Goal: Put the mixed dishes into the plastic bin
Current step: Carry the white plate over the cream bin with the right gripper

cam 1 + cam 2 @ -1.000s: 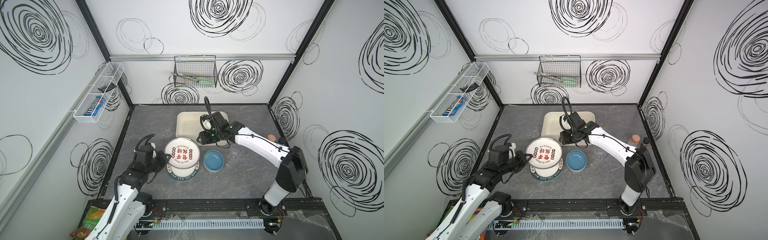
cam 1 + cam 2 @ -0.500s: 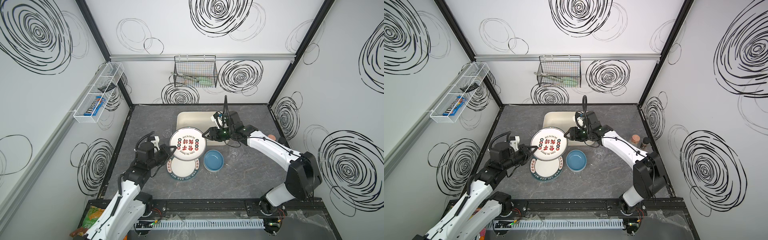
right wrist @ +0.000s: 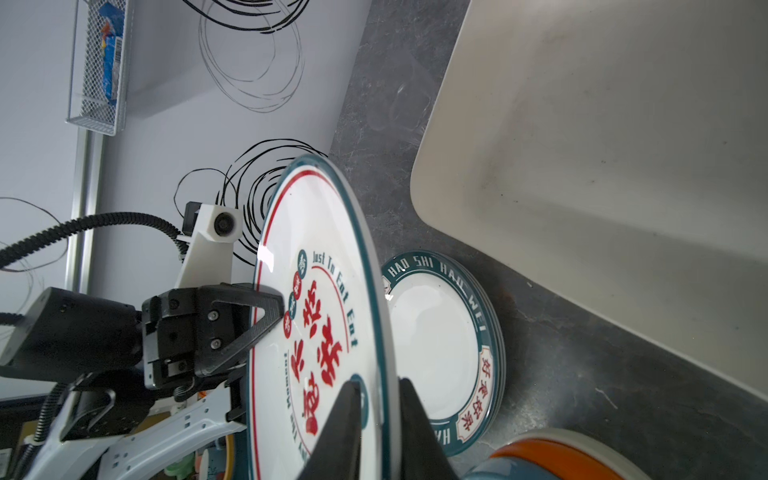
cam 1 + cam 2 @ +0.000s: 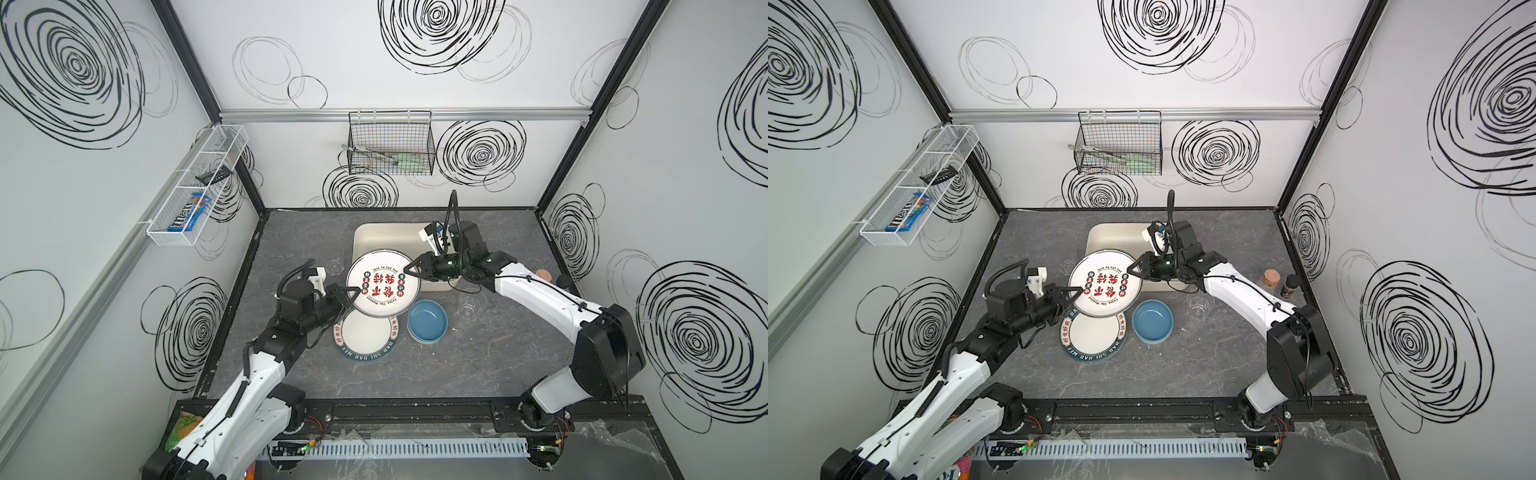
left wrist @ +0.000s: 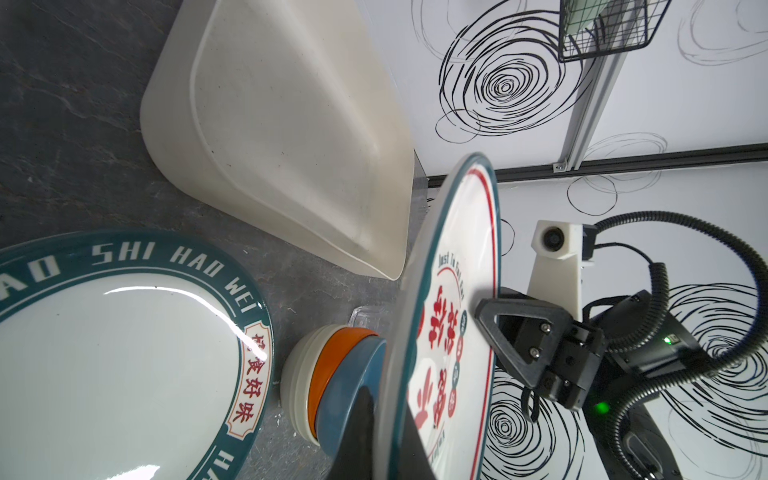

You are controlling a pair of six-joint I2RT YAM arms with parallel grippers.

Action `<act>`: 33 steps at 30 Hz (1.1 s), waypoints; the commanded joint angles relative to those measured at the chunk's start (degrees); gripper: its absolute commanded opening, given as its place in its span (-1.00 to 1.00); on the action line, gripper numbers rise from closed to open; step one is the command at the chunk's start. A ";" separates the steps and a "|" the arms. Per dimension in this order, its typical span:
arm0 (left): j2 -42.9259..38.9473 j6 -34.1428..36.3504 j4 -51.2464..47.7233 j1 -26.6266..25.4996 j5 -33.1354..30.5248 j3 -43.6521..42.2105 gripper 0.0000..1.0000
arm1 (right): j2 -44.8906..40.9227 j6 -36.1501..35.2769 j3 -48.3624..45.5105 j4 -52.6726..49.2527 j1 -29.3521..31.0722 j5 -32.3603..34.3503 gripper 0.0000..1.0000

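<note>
Clamped by the left gripper (image 4: 354, 292), off the near left corner of the cream-white rectangular plastic bin (image 4: 386, 236): round white plate with red characters (image 4: 382, 286), raised over the bin's near edge. Being closed on at its opposite rim by the right gripper (image 4: 409, 270), above the bin.

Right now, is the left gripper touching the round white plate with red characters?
Touching. The right wrist view shows the left gripper pinching the red-character plate at its rim.

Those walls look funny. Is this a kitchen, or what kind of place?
Probably a robot test booth, not a real kitchen: white walls with drawn black swirls, black frame posts at the corners, and a left arm and right arm mounted on a rail at the table's front.
</note>
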 commanded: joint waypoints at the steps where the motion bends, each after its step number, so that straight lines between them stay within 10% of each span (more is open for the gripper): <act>1: 0.09 -1.10 6.71 -0.21 0.56 1.06 -0.83 | -0.15 -0.20 -0.01 2.41 -0.80 -1.88 -0.83; 9: -0.93 -0.73 4.71 1.00 0.15 -0.01 -0.10 | 1.58 -0.18 1.88 2.83 -2.89 -1.74 -0.95; 33: -9.60 6.83 -13.65 4.19 -3.97 -3.99 0.28 | 28.06 3.64 22.84 3.65 -8.61 4.15 -0.98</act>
